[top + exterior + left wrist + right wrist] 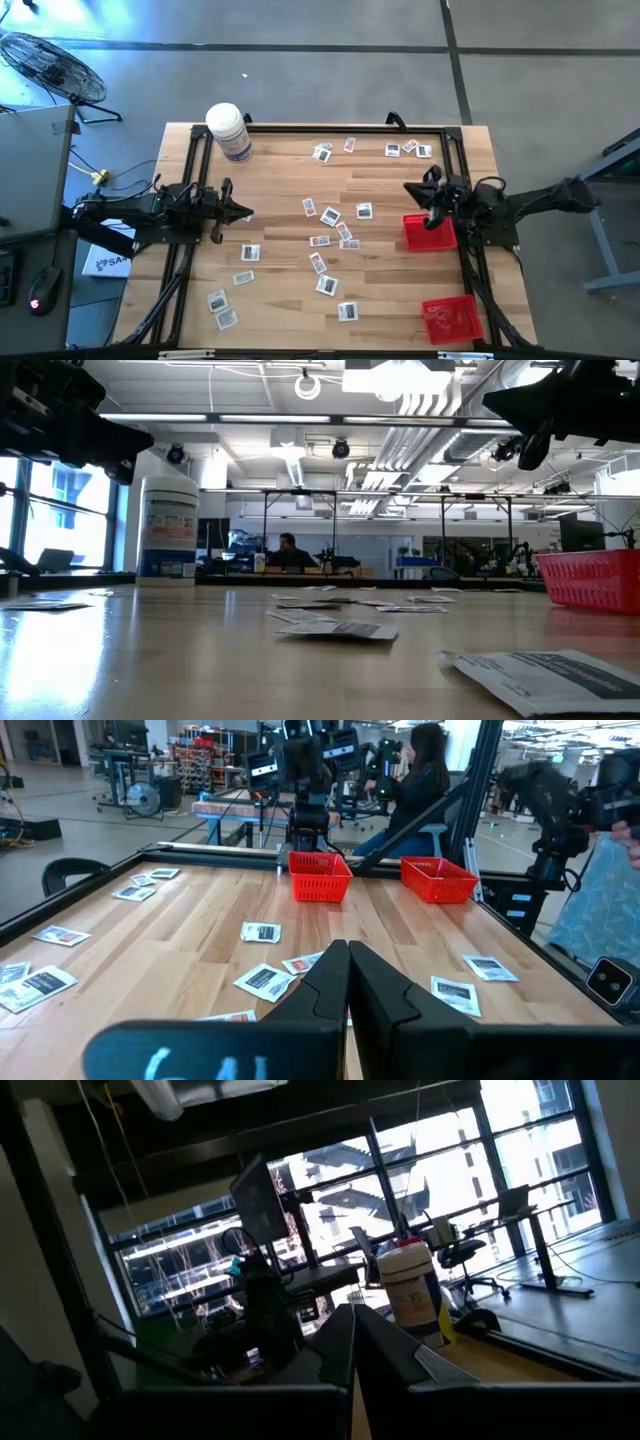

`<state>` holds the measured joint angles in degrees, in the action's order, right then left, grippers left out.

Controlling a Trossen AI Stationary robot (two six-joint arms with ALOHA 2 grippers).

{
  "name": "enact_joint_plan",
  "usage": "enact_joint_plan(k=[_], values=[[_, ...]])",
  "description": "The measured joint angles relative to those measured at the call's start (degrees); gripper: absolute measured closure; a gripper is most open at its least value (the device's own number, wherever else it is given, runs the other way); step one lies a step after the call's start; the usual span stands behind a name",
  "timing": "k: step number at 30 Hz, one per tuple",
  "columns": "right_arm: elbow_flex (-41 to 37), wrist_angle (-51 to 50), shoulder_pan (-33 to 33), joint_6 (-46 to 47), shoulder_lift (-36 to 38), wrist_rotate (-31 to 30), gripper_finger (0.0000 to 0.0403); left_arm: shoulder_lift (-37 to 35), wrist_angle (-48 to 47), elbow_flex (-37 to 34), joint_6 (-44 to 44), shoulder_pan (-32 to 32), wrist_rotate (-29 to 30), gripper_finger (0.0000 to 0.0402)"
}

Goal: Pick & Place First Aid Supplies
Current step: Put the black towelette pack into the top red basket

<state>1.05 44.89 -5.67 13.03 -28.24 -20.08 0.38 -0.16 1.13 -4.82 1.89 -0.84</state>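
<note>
Overhead, both clenched pincers, left (243, 212) and right (413, 188), hold nothing; only the left wrist and low views show a seated person (418, 780).

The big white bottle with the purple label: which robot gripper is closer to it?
The left. The left gripper sits just below the white bottle with the purple label in the high view; the right gripper hangs far across the table, over a red basket.
</note>
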Motion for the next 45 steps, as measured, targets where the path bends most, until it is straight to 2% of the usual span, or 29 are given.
enact_joint_plan(k=[3, 6, 15, 18, 22, 27, 34, 39, 45], values=[[2.48, 4.60, 0.00, 0.25, -10.01, 0.62, 0.0399, 0.00, 0.00, -0.01, 0.01, 0.00, 0.00, 0.0401], [7.00, 5.00, -0.01, 1.89, -19.37, -0.73, 0.0398, 0.00, 0.00, -0.01, 0.02, -0.01, 0.00, 0.0401], [27.44, 0.63, 0.21, -2.71, -44.37, 1.11, 0.0400, 0.00, 0.00, -0.01, 0.02, -0.01, 0.00, 0.0401], [34.62, -6.53, 1.94, -4.29, -50.21, 3.00, 0.0401, 0.00, 0.00, -0.01, 0.01, -0.01, 0.00, 0.0401], [44.85, -24.09, 5.85, -1.54, -56.58, 8.55, 0.0395, -0.02, 0.00, -0.02, 0.00, 0.00, 0.00, 0.0401], [56.00, -46.56, 9.42, -1.66, -63.35, 15.50, 0.0373, 0.00, 0.00, 0.00, 0.02, 0.00, 0.00, 0.0401], [64.42, -70.99, 11.98, -10.61, -68.17, 16.69, 0.0321, 0.00, 0.00, -0.02, 0.00, 0.00, 0.00, 0.0401], [62.36, -75.47, 15.94, -12.09, -69.10, 20.03, 0.0309, 0.00, 0.00, 0.00, 0.02, -0.02, 0.00, 0.0401], [56.42, -70.74, 17.79, -17.03, -69.10, 22.98, 0.0308, 0.00, 0.00, -0.01, 0.01, 0.00, 0.00, 0.0401]])
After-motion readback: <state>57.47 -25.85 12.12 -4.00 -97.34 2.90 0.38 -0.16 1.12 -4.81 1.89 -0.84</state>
